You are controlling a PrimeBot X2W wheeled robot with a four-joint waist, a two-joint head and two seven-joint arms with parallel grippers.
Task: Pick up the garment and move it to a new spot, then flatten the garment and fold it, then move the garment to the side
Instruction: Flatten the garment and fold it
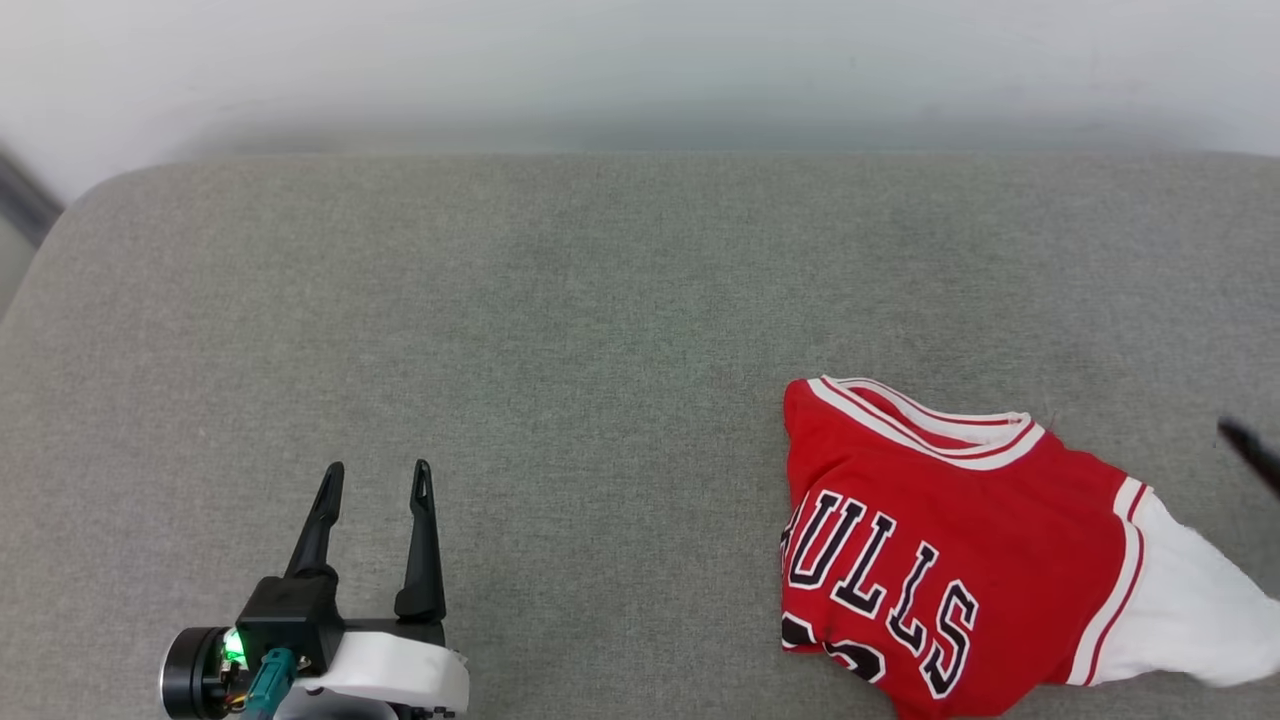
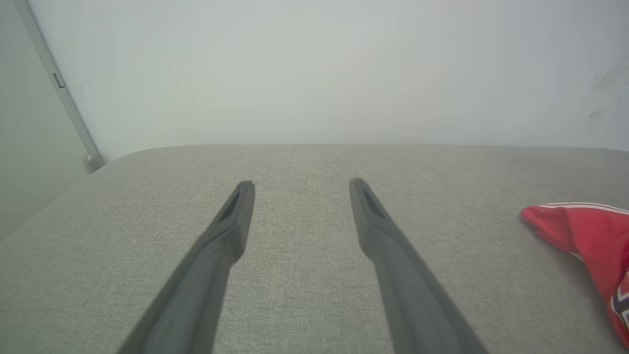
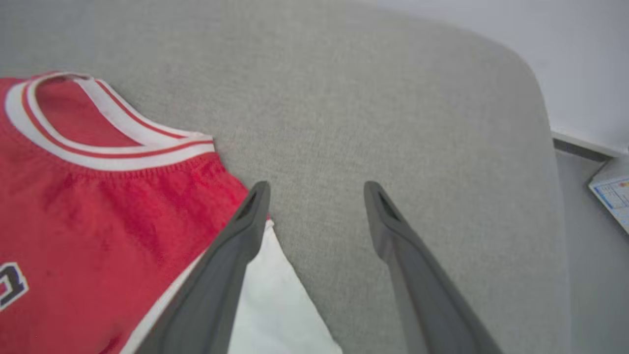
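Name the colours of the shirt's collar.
White collar with thin red stripes; right wrist view shows it best.

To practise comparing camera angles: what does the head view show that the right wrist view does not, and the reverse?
Head view: the left gripper, open, at lower left, well clear of the garment, whose BULLS lettering reads across the chest. Right wrist view: the right gripper, jaws apart, one finger above the white sleeve, and a printed sheet past the corner of the grey cushion. Both: the garment's striped collar lying on that cushion.
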